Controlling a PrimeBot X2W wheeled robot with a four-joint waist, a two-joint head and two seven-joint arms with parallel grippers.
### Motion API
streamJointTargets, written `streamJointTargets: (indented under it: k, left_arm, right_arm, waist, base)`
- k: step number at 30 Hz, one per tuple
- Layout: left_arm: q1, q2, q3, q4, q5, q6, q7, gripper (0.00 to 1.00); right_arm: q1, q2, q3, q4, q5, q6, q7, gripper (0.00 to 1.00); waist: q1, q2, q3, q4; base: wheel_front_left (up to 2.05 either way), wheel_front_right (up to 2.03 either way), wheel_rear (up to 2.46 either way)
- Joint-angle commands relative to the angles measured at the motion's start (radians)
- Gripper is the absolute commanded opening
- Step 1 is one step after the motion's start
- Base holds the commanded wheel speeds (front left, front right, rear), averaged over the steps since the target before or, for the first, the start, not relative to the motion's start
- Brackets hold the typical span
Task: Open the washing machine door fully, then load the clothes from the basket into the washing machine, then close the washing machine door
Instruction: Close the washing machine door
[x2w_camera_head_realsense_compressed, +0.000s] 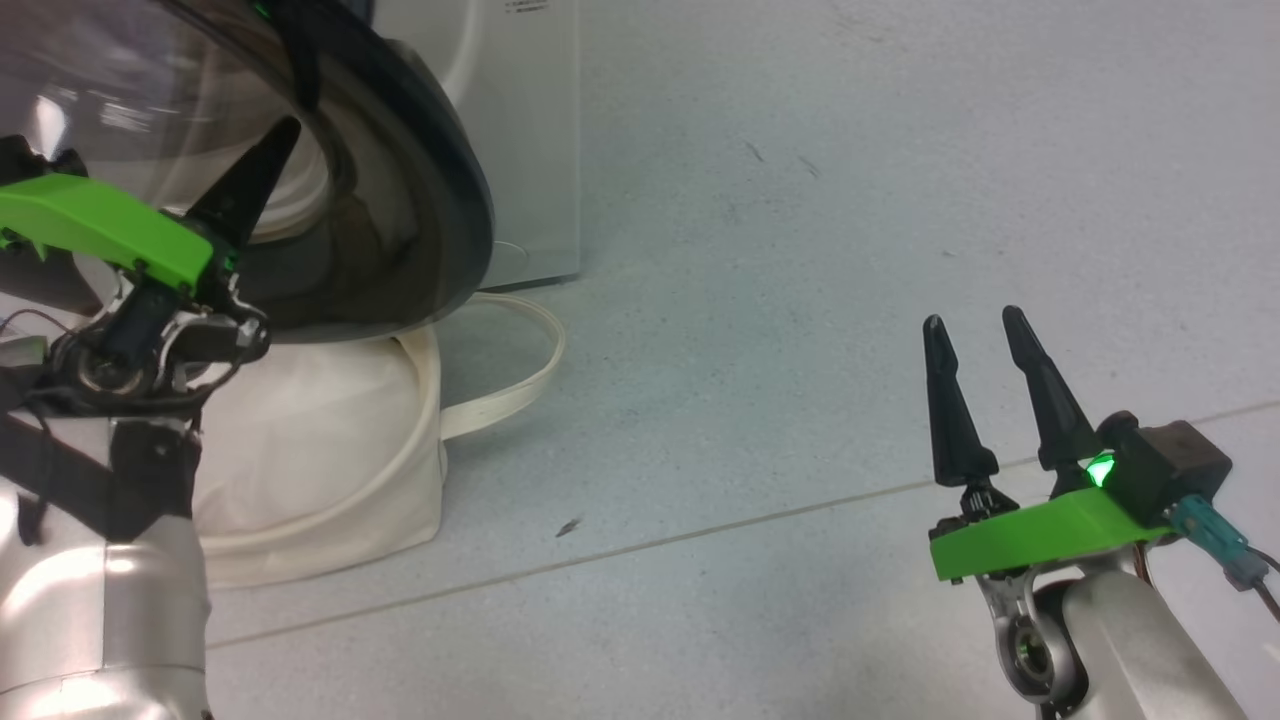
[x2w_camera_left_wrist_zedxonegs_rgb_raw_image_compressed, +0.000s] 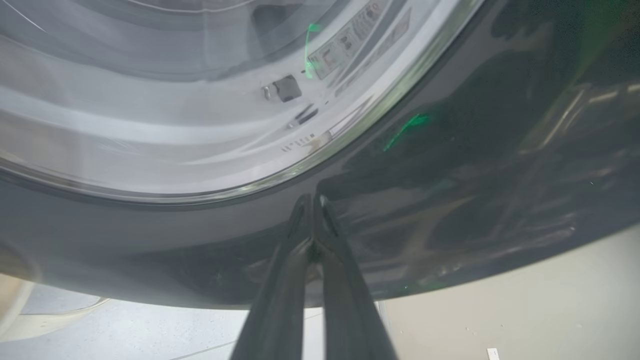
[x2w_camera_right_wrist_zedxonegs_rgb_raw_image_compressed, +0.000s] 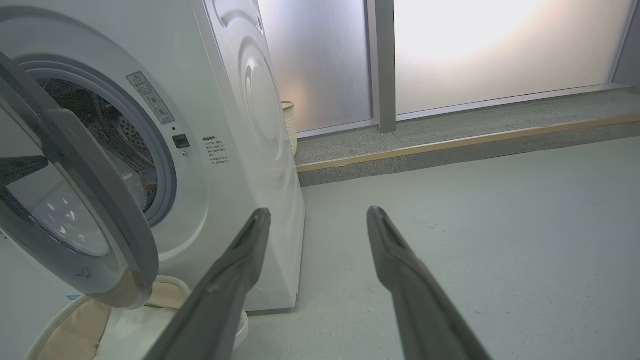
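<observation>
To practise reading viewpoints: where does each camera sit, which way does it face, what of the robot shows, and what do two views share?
Head view: on the head, facing down at the floor; shut left gripper at the washing machine door, open right gripper.
Left wrist view: left wrist, facing the door's black rim close up; its shut fingers.
Right wrist view: right wrist, facing the washing machine and frosted window; its spread fingers.
Shared: head and right wrist views show door and basket.
</observation>
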Motion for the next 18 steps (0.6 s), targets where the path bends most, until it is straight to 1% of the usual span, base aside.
streamJointTargets:
  k: [1,2,3,4,5,9,12,14,16,18]
  left_arm:
    - [-0.033,0.047,0.013,-0.011,0.023,-0.022,-0.012,0.00]
    - [-0.033,0.047,0.007,-0.002,0.026,-0.028,-0.015,0.00]
    - [-0.032,0.047,0.003,0.004,0.027,-0.034,-0.018,0.30]
    - [-0.030,0.045,-0.002,0.007,0.028,-0.039,-0.021,0.95]
    - [-0.026,0.045,-0.008,0.009,0.030,-0.044,-0.021,1.00]
    - [0.011,0.050,-0.044,-0.012,0.045,-0.056,-0.012,1.00]
    - [0.078,0.075,-0.080,-0.086,0.087,-0.061,-0.053,1.00]
    - [0.139,0.113,-0.140,-0.175,0.162,-0.062,-0.132,1.00]
    - [0.206,0.162,-0.193,-0.234,0.273,-0.063,-0.271,1.00]
    - [0.264,0.189,-0.235,-0.250,0.368,-0.063,-0.415,1.00]
  right_arm:
    - [-0.018,-0.002,0.014,-0.037,-0.008,0.006,-0.012,1.00]
    - [-0.017,-0.005,0.014,-0.036,-0.008,0.006,-0.012,1.00]
    - [-0.017,-0.007,0.014,-0.035,-0.008,0.006,-0.012,1.00]
    - [-0.016,-0.009,0.013,-0.035,-0.007,0.006,-0.012,1.00]
    - [-0.015,-0.011,0.012,-0.035,-0.007,0.006,-0.012,1.00]
    - [-0.014,-0.019,0.014,-0.032,-0.005,0.006,-0.012,1.00]
    - [-0.013,-0.023,0.015,-0.031,-0.002,0.006,-0.012,1.00]
    - [-0.012,-0.028,0.016,-0.029,-0.001,0.006,-0.012,1.00]
    - [-0.013,-0.032,0.019,-0.028,-0.001,0.006,-0.012,1.00]
    - [-0.014,-0.037,0.019,-0.027,-0.001,0.006,-0.012,1.00]
  waist:
    - [-0.0003,0.0000,-0.006,0.016]
    - [-0.0003,0.0000,-0.008,0.024]
    - [-0.0003,0.0000,-0.009,0.034]
    - [-0.0003,0.0000,-0.012,0.045]
    - [-0.0003,0.0000,-0.014,0.057]
    - [-0.0003,0.0000,-0.029,0.104]
    - [-0.0003,0.0000,-0.041,0.133]
    - [-0.0003,0.0000,-0.044,0.154]
    - [-0.0003,0.0000,-0.048,0.174]
    - [-0.0003,0.0000,-0.054,0.192]
  base:
    - [0.00,0.00,0.00]
    - [0.00,0.00,0.00]
    - [0.00,0.00,0.00]
    - [0.00,0.00,0.00]
    - [0.00,0.00,0.00]
    - [0.00,0.00,0.00]
    - [0.00,0.00,0.00]
    - [0.00,0.00,0.00]
    - [0.00,0.00,0.00]
    - [0.00,0.00,0.00]
